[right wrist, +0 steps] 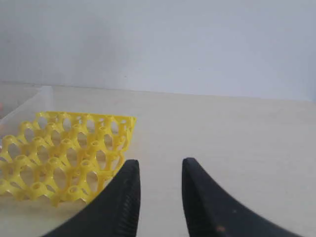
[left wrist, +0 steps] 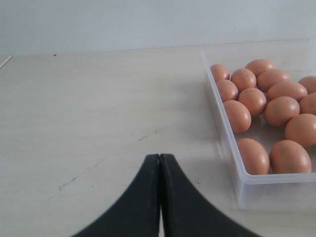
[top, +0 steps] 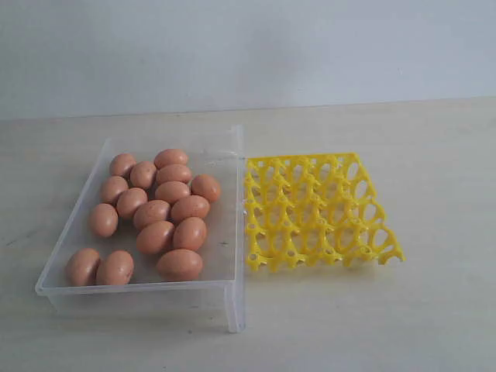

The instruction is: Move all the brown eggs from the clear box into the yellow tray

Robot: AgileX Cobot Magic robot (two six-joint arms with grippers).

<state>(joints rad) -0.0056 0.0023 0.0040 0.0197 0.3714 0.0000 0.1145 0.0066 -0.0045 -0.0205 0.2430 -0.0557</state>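
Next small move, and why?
Probably swing the right gripper, fingers apart and empty, toward the egg nearest the tray: all eggs sit in the box, every tray cup is empty, and the left gripper is shut.

Cut off by the left wrist view's edge: the clear box (left wrist: 276,190) and some brown eggs (left wrist: 310,103). Cropped likewise in the right wrist view: the yellow tray (right wrist: 74,148), plus a faint, blurred corner of the box.
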